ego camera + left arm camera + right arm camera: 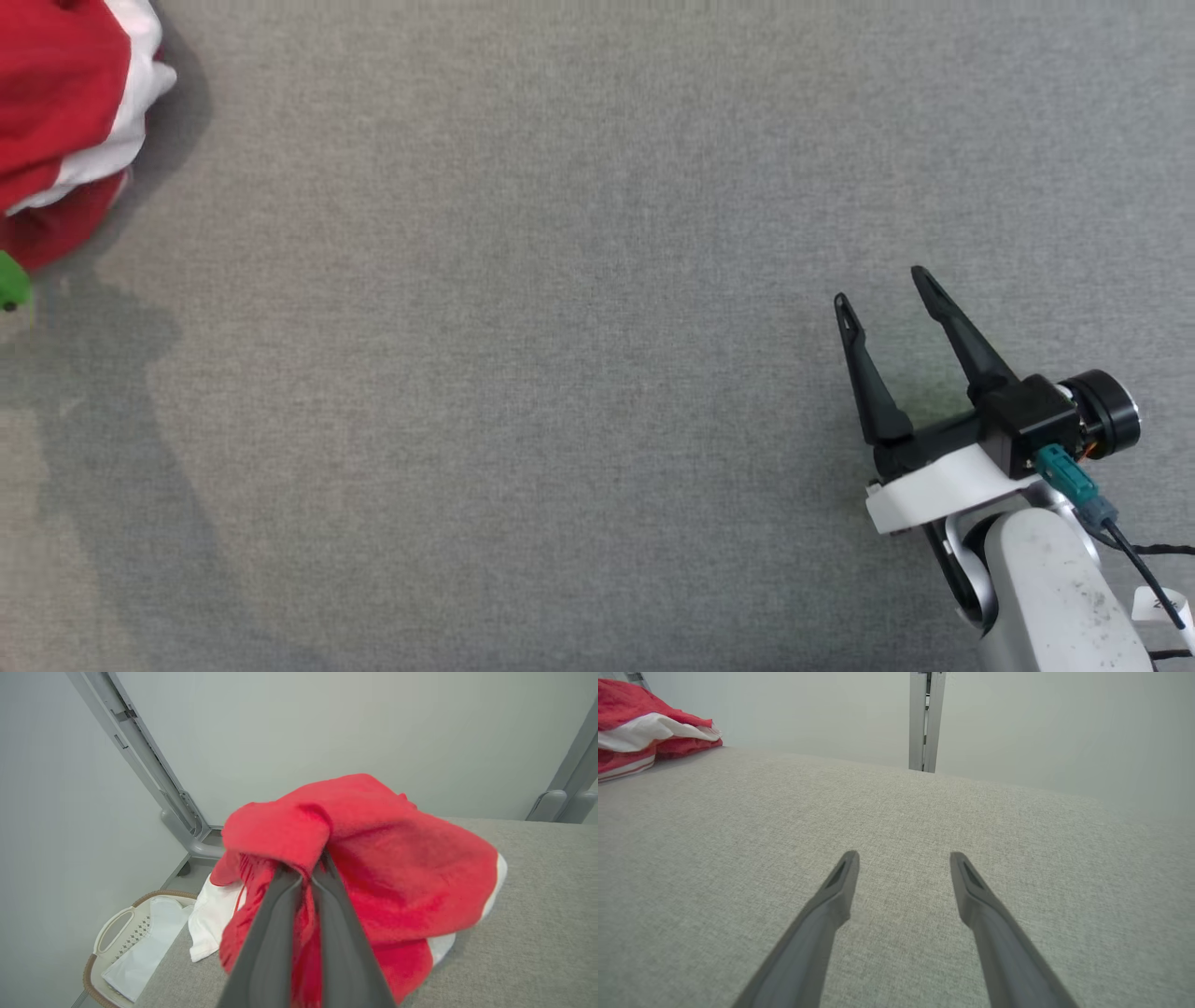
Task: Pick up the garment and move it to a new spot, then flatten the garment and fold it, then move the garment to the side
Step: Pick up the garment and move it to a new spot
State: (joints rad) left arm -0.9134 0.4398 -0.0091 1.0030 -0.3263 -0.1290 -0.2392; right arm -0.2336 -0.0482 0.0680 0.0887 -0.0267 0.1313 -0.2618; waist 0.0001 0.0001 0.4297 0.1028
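At counter left edge: red-and-white garment, bunched in a heap. Left tool: pinched tight on a red fold near heap's top. Right tool: spread wide, empty, over bare counter, well apart from garment. Stage, as judged: grasp made, very early. Left to do: lift, carry to new spot, flatten, fold, shift aside.

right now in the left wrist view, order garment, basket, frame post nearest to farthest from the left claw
1. garment, pinched in the left claw
2. basket, lower left, below the table edge
3. frame post, behind the basket
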